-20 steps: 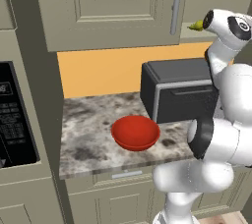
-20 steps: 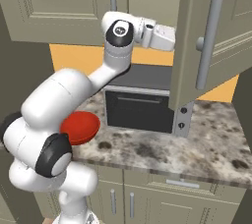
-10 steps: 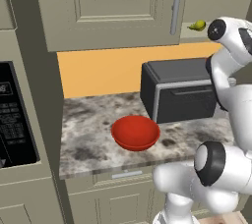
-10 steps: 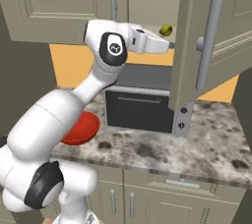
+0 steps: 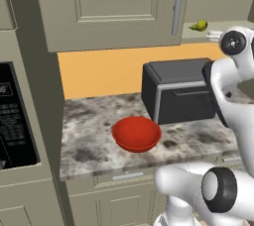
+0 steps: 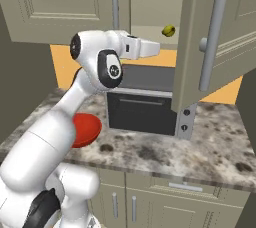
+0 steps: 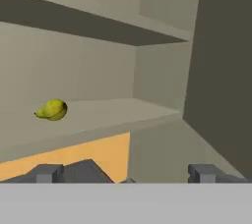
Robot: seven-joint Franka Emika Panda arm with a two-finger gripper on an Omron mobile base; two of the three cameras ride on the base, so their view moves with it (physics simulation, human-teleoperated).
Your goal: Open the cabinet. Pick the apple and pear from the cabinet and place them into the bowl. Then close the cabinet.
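Hand (image 7: 123, 173) spread before cabinet (image 7: 162, 80) shelf; pear (image 7: 51, 110) there.

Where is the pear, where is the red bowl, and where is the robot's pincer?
pear (image 7: 52, 110): hand view, on its round yellow belly.
bowl (image 5: 136, 133): left base view, on its red inside.
pincer (image 7: 127, 173): hand view, midway between its two open tips.

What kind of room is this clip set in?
A simulated kitchen: wall cabinet with a pear on its shelf, stone counter with a red bowl, and a countertop oven.
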